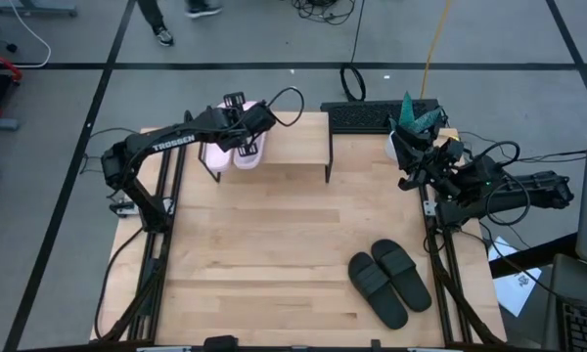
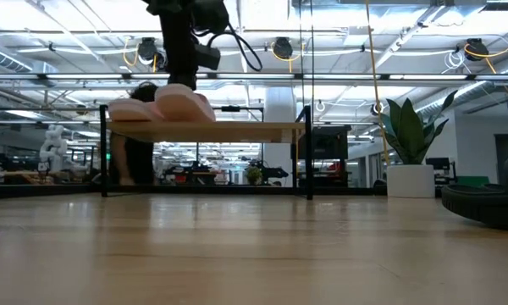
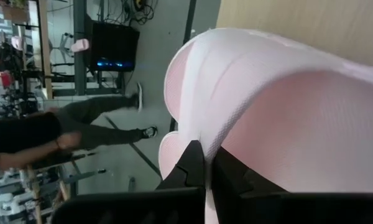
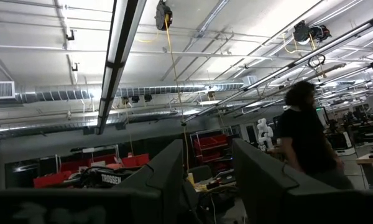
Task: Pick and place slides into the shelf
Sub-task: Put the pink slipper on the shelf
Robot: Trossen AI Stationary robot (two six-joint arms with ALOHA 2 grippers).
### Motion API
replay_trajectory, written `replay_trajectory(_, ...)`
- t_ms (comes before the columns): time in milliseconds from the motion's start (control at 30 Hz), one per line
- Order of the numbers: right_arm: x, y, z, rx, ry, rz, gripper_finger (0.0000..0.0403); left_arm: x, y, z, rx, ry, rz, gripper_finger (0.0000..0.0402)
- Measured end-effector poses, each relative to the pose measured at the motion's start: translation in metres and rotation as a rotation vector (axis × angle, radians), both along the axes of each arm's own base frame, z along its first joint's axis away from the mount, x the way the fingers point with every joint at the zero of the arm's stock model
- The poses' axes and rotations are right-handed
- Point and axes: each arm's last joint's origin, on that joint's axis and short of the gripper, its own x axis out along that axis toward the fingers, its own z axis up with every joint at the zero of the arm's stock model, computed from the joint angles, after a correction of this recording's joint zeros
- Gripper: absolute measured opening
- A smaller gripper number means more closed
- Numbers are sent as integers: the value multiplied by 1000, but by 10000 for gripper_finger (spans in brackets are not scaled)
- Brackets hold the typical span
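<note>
Two pale pink slides (image 1: pixel 237 152) lie side by side on the left end of the light-wood shelf (image 1: pixel 293 143), soles on its plank; the low view shows them (image 2: pixel 165 106) on top of the shelf (image 2: pixel 237 131). My left gripper (image 1: pixel 248 125) (image 3: pixel 206 157) is above the right-hand pink slide, shut on its strap. Both black slides (image 1: pixel 389 282) rest flat on the table near its right front. My right gripper (image 1: pixel 409 149) (image 4: pixel 205 158) waits at the table's right edge, open, pointing at the ceiling, holding nothing. My left gripper pinches the edge of the pink slide's wide strap (image 3: pixel 205 134) between its two fingers (image 3: pixel 193 168), coming from above and pointing down. The slide sits with its sole on the shelf top (image 2: pixel 186 110), beside the other pink slide.
A black keyboard (image 1: pixel 377 115) lies past the table's far right corner, and a potted plant stands on the table at that corner. The right half of the shelf plank is bare wood. People walk on the floor beyond the table (image 3: pixel 50 134) (image 4: pixel 304 137).
</note>
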Motion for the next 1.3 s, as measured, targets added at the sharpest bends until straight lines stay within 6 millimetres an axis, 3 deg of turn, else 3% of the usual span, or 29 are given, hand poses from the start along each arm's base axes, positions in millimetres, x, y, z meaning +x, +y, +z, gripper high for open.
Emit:
replay_trajectory(367, 0, 0, 0, -5, 3, -4, 130, -4, -4, -29, -17, 46, 18, 0)
replay_trajectory(1300, 0, 0, 0, -25, 15, -17, 130, 0, -3, -29, 64, 49, 44, 80)
